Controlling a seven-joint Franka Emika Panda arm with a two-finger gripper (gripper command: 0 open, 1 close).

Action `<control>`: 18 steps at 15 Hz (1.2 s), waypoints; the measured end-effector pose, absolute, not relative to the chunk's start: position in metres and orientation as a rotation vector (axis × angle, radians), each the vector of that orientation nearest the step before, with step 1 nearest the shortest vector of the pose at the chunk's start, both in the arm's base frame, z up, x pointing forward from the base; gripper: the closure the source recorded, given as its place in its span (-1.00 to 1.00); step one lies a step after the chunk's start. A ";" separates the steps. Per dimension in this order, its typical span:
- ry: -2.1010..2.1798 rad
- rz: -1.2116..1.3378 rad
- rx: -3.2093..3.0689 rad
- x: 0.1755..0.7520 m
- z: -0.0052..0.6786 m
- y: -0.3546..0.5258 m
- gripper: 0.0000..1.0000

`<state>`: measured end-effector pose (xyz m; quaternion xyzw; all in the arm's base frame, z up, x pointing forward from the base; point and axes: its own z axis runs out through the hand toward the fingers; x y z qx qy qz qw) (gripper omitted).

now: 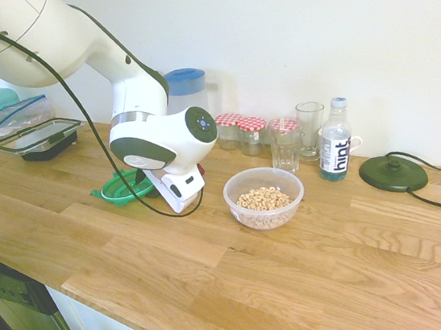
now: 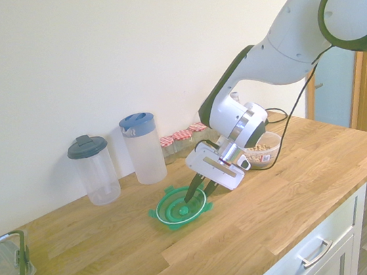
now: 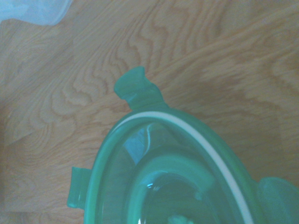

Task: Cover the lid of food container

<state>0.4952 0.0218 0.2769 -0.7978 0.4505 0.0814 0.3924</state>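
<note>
My gripper's fingers stood parted, partway open, one dark tip over the inside of the green lid and the other near its rim. I couldn't tell whether either touched it, and saw no firm grasp. The lid lay flat on the wooden counter, snap tabs splayed. I judged that a shallow bite on that slick rim could let it slip or tilt in lifting, and a tab could snag. Farther out, the clear bowl of cereal sat uncovered; a crooked carry could knock it or the nearby glass.
</note>
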 end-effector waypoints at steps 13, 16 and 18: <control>1.021 0.200 -2.121 0.460 0.314 0.004 1.00; 0.961 0.108 -2.285 0.459 0.406 0.015 1.00; 0.990 0.045 -2.437 0.461 0.465 0.024 1.00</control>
